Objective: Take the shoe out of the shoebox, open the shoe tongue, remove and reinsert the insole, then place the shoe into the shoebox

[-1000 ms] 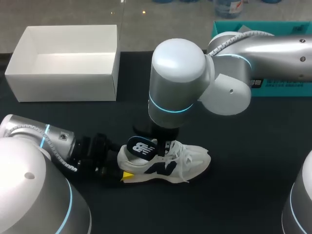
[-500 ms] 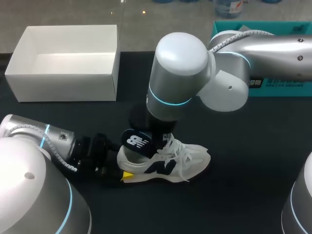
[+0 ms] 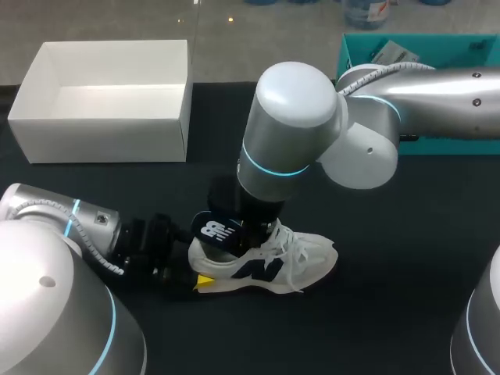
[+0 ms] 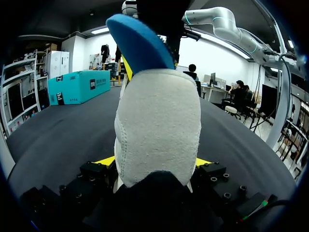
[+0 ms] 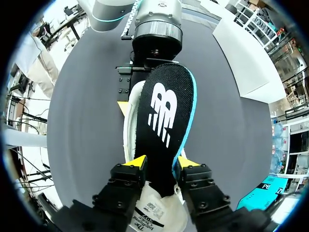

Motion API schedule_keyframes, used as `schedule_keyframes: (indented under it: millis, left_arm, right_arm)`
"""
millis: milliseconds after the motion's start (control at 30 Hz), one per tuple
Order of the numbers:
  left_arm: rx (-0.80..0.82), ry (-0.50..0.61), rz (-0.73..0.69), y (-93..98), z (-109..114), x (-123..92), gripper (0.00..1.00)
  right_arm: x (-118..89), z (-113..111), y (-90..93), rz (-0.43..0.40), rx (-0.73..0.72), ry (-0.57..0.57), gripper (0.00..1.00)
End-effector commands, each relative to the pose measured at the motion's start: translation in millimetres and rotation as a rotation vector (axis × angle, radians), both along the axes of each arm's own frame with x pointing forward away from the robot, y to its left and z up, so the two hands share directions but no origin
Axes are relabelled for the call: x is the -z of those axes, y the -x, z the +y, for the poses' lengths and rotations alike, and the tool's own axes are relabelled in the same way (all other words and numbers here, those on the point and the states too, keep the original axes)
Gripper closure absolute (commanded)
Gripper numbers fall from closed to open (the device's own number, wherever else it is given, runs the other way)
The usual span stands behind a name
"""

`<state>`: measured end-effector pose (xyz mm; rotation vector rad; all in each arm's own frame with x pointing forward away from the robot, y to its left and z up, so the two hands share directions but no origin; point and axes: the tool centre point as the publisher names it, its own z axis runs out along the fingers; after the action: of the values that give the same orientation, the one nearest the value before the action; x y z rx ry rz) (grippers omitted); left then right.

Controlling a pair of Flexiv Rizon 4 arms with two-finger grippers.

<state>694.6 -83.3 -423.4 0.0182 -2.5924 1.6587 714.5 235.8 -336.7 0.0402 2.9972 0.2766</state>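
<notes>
A white shoe [image 3: 301, 258] with a dark side logo lies on the black table, toe pointing right. My left gripper [image 3: 195, 272] holds its heel [image 4: 159, 125], one yellow tip against each side. A black insole [image 3: 216, 230] with a white logo and blue underside [image 4: 140, 43] sticks up out of the shoe's opening, leaning toward the heel. My right gripper [image 5: 161, 164] hangs just above the shoe [image 5: 131, 130]. Its fingers stand apart on either side of the insole [image 5: 166, 116], close to its edges. The white shoebox [image 3: 101, 141] stands open at the back left.
A teal box [image 3: 406, 55] lies at the back right edge of the table, also seen in the left wrist view [image 4: 77, 87]. Bare black table stretches in front of and to the right of the shoe.
The right wrist tilted and moved slightly right. The insole sank lower and leaned toward the heel. The right fingers came apart from the insole. The left arm kept still.
</notes>
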Motion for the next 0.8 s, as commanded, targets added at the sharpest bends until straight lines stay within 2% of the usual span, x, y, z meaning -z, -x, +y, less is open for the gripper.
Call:
schedule_keyframes:
  millis: [33,133,233,267,300,667,800]
  left_arm:
    - [-0.003,-0.001,-0.002,0.6,-0.5,2.0,1.0]
    - [-0.003,-0.001,-0.002,0.6,-0.5,2.0,1.0]
    - [-0.003,-0.001,-0.002,0.6,-0.5,2.0,1.0]
    - [-0.003,-0.001,-0.002,0.6,-0.5,2.0,1.0]
    - [-0.003,-0.001,-0.002,0.6,-0.5,2.0,1.0]
    - [-0.003,-0.001,-0.002,0.6,-0.5,2.0,1.0]
    - [-0.003,-0.001,-0.002,0.6,-0.5,2.0,1.0]
  right_arm:
    - [4.7,-3.7,-0.4,0.005,0.005,-0.006,0.66]
    - [5.6,-5.5,0.9,0.007,0.011,-0.007,0.69]
    - [7.3,-7.3,1.6,0.014,0.02,-0.009,0.85]
    - [7.4,-7.3,1.5,0.014,0.02,-0.01,0.95]
    - [7.8,-7.1,1.0,0.014,0.02,-0.012,1.0]
    - [-12.2,12.5,-16.4,-0.04,-0.073,-0.028,1.0]
    - [-13.5,23.3,-22.0,-0.045,-0.12,-0.037,1.0]
